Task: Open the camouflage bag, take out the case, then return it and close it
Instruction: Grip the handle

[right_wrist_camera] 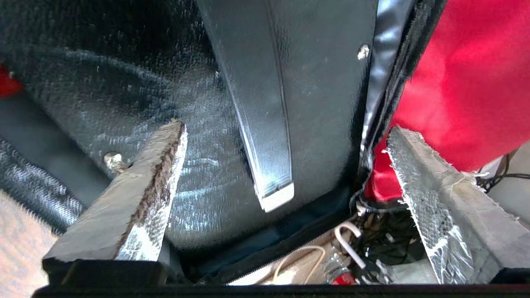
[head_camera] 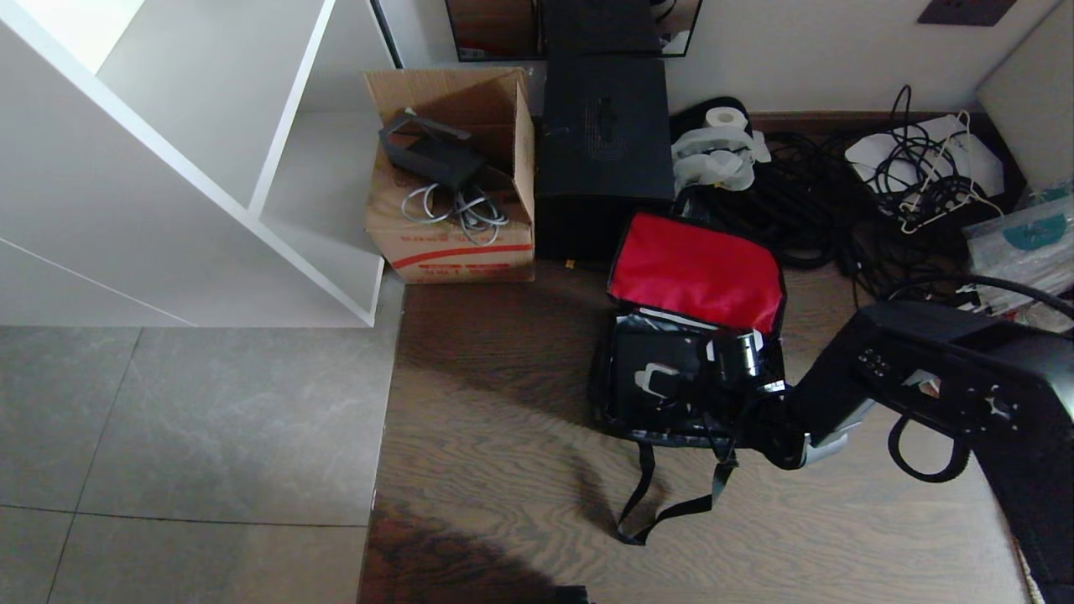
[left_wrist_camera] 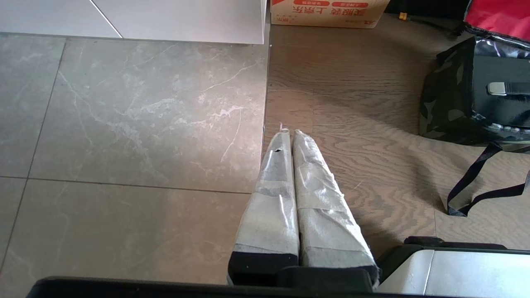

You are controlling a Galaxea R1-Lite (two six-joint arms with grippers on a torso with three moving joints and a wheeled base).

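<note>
- The right gripper [head_camera: 738, 356] is hovering with fingers spread wide over the case [head_camera: 663, 382], gripping nothing.
- The case is lying inside the open camouflage bag [head_camera: 690, 335] on the floor.
- The left gripper [left_wrist_camera: 288, 136] is resting closed, well apart.

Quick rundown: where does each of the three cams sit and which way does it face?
Head: high, looking down at the floor, open camouflage bag, right arm.
Left wrist: low behind the shut left gripper, facing floor tiles and the bag's side.
Right wrist: behind the open right gripper, over the case.
All three share the bag.
</note>
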